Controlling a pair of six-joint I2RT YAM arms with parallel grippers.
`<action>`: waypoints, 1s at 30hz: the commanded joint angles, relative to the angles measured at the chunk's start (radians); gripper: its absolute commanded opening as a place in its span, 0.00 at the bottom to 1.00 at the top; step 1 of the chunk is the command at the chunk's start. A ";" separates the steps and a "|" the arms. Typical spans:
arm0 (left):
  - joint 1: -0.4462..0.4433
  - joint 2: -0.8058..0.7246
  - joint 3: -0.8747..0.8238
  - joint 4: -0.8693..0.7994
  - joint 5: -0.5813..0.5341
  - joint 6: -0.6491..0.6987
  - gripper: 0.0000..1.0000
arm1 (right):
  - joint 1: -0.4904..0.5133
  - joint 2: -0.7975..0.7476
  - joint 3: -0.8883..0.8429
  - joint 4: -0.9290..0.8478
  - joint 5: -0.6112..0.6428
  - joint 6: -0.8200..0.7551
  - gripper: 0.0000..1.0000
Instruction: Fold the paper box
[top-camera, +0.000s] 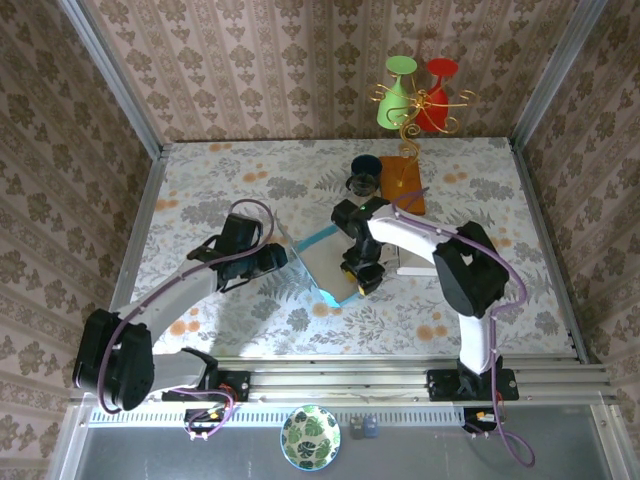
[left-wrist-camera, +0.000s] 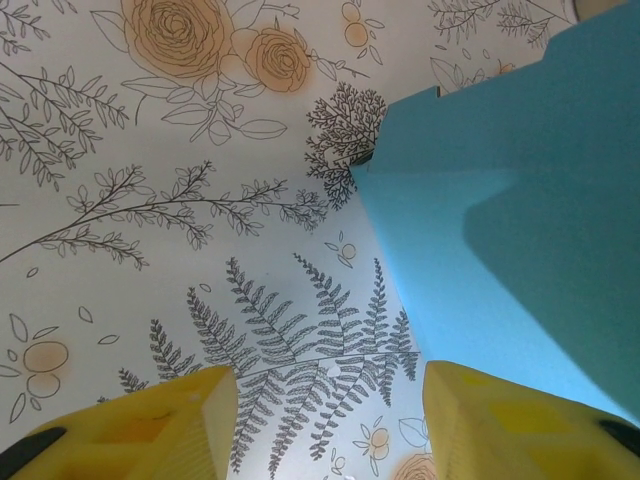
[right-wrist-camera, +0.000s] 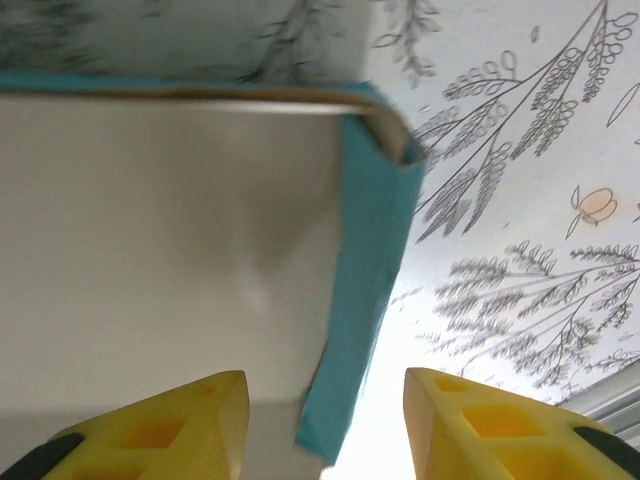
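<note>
The paper box (top-camera: 322, 264), teal outside and pale grey inside, lies partly folded in the middle of the floral table (top-camera: 200, 190). My left gripper (top-camera: 272, 258) is at its left edge. In the left wrist view that gripper (left-wrist-camera: 328, 388) is open over bare table, and a raised teal panel of the box (left-wrist-camera: 500, 230) stands just beside the right finger (left-wrist-camera: 500, 420). My right gripper (top-camera: 362, 276) is over the box's near right corner. In the right wrist view it (right-wrist-camera: 325, 385) is open, with a teal side flap (right-wrist-camera: 365, 290) standing between the fingers next to the grey inner floor (right-wrist-camera: 170, 230).
At the back stand a wire holder with a green and a red glass (top-camera: 418, 95), a dark cup (top-camera: 364, 172) and an orange block (top-camera: 402, 182). A white sheet (top-camera: 412, 262) lies right of the box. A patterned bowl (top-camera: 310, 437) sits in front of the rail.
</note>
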 joint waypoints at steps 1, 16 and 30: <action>-0.002 0.008 -0.007 0.039 0.016 -0.023 0.52 | -0.010 -0.079 0.046 0.001 0.083 -0.121 0.47; -0.007 -0.004 -0.083 -0.007 0.050 -0.242 0.41 | -0.262 -0.057 -0.144 0.356 0.056 -0.919 0.08; -0.031 0.196 -0.099 0.279 0.116 -0.347 0.41 | -0.247 0.003 -0.200 0.400 -0.020 -0.924 0.06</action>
